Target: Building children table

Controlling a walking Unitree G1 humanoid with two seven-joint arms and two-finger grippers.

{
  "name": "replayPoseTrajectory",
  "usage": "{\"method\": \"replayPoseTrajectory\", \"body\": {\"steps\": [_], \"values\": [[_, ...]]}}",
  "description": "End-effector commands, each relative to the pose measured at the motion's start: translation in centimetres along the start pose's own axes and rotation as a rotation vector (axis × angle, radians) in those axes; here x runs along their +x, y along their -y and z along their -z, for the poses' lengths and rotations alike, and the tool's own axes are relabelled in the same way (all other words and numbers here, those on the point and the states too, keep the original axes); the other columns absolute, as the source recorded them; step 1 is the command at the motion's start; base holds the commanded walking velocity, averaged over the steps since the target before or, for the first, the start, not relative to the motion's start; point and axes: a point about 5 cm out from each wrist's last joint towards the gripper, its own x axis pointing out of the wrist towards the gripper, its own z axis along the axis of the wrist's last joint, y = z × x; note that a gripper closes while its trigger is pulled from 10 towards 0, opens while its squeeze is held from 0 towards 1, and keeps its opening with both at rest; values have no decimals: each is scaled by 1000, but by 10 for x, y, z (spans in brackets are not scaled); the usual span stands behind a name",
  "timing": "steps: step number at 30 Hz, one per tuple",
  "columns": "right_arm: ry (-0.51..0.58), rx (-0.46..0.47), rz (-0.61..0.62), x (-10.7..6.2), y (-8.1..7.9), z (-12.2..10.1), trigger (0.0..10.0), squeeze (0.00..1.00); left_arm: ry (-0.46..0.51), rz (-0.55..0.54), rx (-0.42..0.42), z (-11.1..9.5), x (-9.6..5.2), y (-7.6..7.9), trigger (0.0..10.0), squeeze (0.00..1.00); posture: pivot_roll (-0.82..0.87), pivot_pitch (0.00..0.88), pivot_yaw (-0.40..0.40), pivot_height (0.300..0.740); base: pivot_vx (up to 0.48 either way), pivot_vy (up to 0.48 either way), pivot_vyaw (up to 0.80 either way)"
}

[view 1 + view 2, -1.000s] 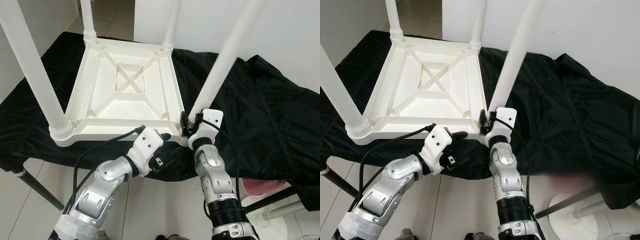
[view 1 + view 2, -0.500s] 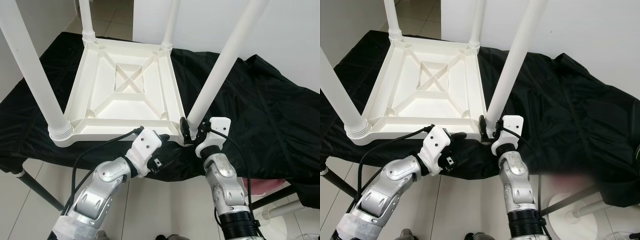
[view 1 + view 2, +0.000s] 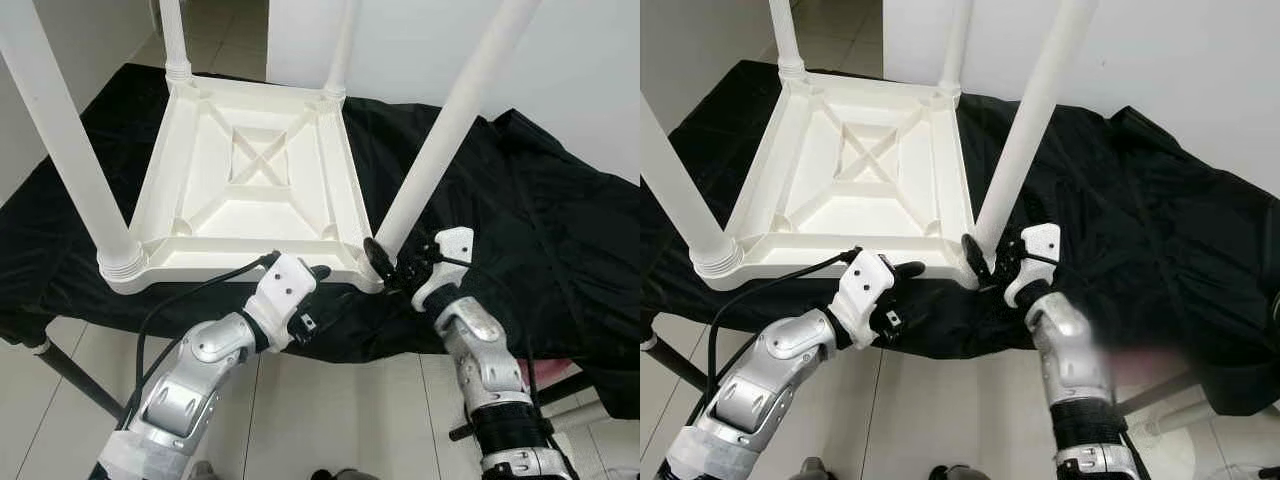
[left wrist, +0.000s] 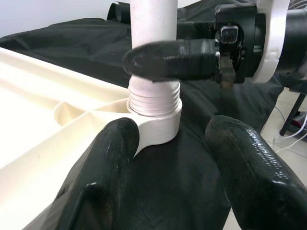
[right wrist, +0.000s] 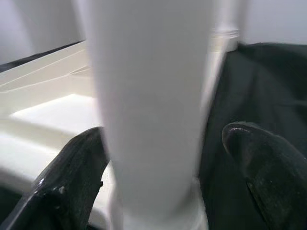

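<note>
You are looking down at the white plastic children table (image 3: 250,170), which lies upside down on a black cloth (image 3: 520,200) draped over the tabletop. Its ribbed underside faces up, with an X-shaped brace in the middle. Four white legs rise from its corners: two at the far corners, one at the near left corner (image 3: 60,140), and the near right leg (image 3: 440,130), which leans up and away to the right.

Your right tool (image 3: 392,262) is at the base of that near right leg, by the table's near right corner socket (image 4: 156,122). In the right wrist view its two black fingers (image 5: 72,177) stand on either side of the leg; one presses against it and the other sits a little off, so the tool is spread around the leg. You cannot tell from this whether it is gripping firmly. In the left wrist view one right finger lies across the leg just above its threaded collar (image 4: 154,96), which sits partly out of the socket.

Your left tool (image 3: 312,283) hovers just in front of the table's near edge, beside that same corner. Its fingers (image 4: 103,163) are spread wide and hold nothing.

No brand, label or writing can be read on any part.
</note>
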Motion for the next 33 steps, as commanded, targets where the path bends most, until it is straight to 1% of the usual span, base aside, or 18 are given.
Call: {"method": "replayPoseTrajectory", "body": {"steps": [1, 2, 3, 4, 6, 8, 10, 11, 12, 13, 14, 16, 17, 22, 27, 28, 31, 33], "values": [[-10, 0, -32, -1, 3, 2, 10000, 0, -6, -8, 1, 2, 0, 2, 10000, 0, 75, 85, -125, 740, 0, 0, 0], [-30, -11, -102, 3, 5, 3, 10000, 0, -3, -2, 1, 1, 1, 2, 10000, 0, 72, 79, -120, 740, 0, 0, 0], [-36, -13, -123, 4, 5, 3, 10000, 0, -1, 1, 0, 1, 2, 3, 10000, 0, 72, 79, -120, 740, 0, 0, 0], [-36, -13, -123, 4, 5, 3, 10000, 0, -1, 1, 0, 1, 2, 3, 10000, 0, 72, 79, -120, 740, 0, 0, 0], [-51, -27, -172, 9, 5, 3, 10000, 0, -1, 10, 3, 1, 4, 4, 10000, 0, 72, 75, -117, 740, 0, 0, 0], [-51, -27, -172, 9, 5, 3, 10000, 0, -1, 10, 3, 1, 4, 4, 10000, 0, 72, 75, -117, 740, 0, 0, 0], [-80, -71, -229, 14, 6, 4, 10000, 0, -1, 17, 7, 1, 5, 4, 10000, 0, 70, 65, -114, 740, 0, 0, 0], [-80, -71, -229, 14, 6, 4, 10000, 0, -1, 17, 7, 1, 5, 4, 10000, 0, 70, 65, -114, 740, 0, 0, 0], [-90, -96, -253, 16, 6, 4, 9333, 0, 0, 19, 9, 1, 5, 3, 10000, 0, 70, 65, -114, 740, 0, 0, 0], [-90, -96, -253, 16, 6, 4, 9333, 0, 0, 19, 9, 1, 5, 3, 10000, 0, 70, 65, -114, 740, 0, 0, 0], [-96, -112, -269, 20, 9, 4, 1373, 0, 1, 22, 12, 1, 6, 3, 10000, 0, 70, 59, -113, 740, 0, 0, 0], [-96, -112, -269, 20, 9, 4, 1373, 0, 1, 22, 12, 1, 6, 3, 10000, 0, 70, 59, -113, 740, 0, 0, 0], [-99, -119, -275, 22, 11, 3, 0, 0, 1, 24, 14, 1, 7, 4, 10000, 0, 69, 55, -113, 740, 0, 0, 0], [-100, -116, -282, 22, 15, 3, 0, 0, 2, 26, 17, 1, 7, 4, 10000, 0, 70, 54, -114, 740, 0, 0, 0], [-113, -117, -287, 16, 17, 6, 0, 0, 1, 32, 16, 1, 7, 5, 10000, 0, 67, 53, -115, 740, 0, 0, 0], [-110, -110, -287, 15, 15, 7, 10000, 0, 1, 33, 15, 2, 7, 6, 10000, 0, 66, 53, -115, 740, 0, 0, 0], [-106, -112, -270, 15, 12, 8, 10000, 0, 0, 35, 15, 2, 7, 6, 10000, 0, 66, 54, -115, 740, 0, 0, 0], [-106, -107, -237, 16, 11, 8, 10000, 0, 0, 37, 15, 2, 6, 7, 10000, 0, 64, 53, -116, 740, 0, 0, 0]]}}
